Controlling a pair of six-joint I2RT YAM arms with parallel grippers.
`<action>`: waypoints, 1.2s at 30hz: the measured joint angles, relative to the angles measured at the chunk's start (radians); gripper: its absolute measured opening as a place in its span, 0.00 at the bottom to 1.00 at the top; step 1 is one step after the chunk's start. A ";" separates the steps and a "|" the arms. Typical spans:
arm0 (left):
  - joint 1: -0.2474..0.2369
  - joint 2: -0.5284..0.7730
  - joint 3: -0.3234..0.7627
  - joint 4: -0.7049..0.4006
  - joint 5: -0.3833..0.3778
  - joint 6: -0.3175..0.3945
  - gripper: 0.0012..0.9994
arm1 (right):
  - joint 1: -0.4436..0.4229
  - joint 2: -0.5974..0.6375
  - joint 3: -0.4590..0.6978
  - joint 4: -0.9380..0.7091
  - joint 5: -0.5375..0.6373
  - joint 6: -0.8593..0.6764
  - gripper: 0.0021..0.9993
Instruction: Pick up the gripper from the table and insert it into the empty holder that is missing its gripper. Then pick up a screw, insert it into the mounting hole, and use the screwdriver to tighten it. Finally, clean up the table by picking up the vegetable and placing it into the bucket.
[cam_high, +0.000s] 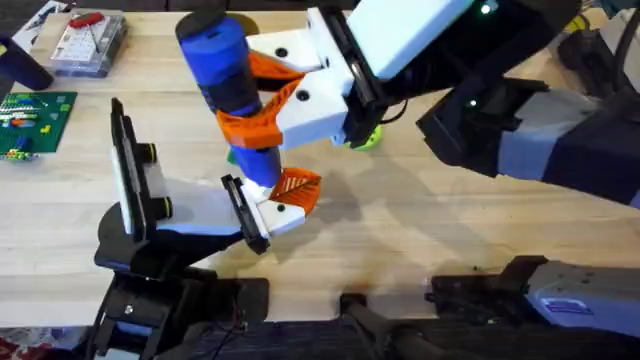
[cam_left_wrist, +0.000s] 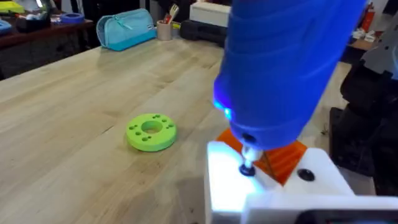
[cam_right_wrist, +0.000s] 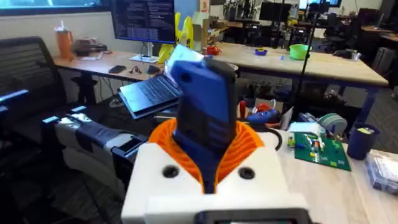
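Overhead, a light wooden table (cam_high: 450, 230) lies under the screwdriver (cam_high: 228, 75).

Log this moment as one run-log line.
stage: tightening screw | right gripper: shut on screwdriver | bit: on screw in holder | gripper finger: seated | left gripper: unclear

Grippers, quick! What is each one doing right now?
Left gripper: under the screwdriver's bit; whether open or closed cannot be told.
Right gripper: closed, holding the screwdriver.
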 joint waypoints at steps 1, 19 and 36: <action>0.000 0.000 0.000 0.000 0.000 0.000 0.02 | 0.000 0.000 0.000 0.000 0.000 0.000 0.05; 0.000 0.000 0.000 0.000 0.000 0.000 0.02 | 0.011 0.000 0.000 0.000 0.003 -0.003 0.05; 0.000 0.000 0.000 0.000 0.000 0.000 0.02 | -0.093 0.002 0.241 -0.296 -0.074 0.049 0.05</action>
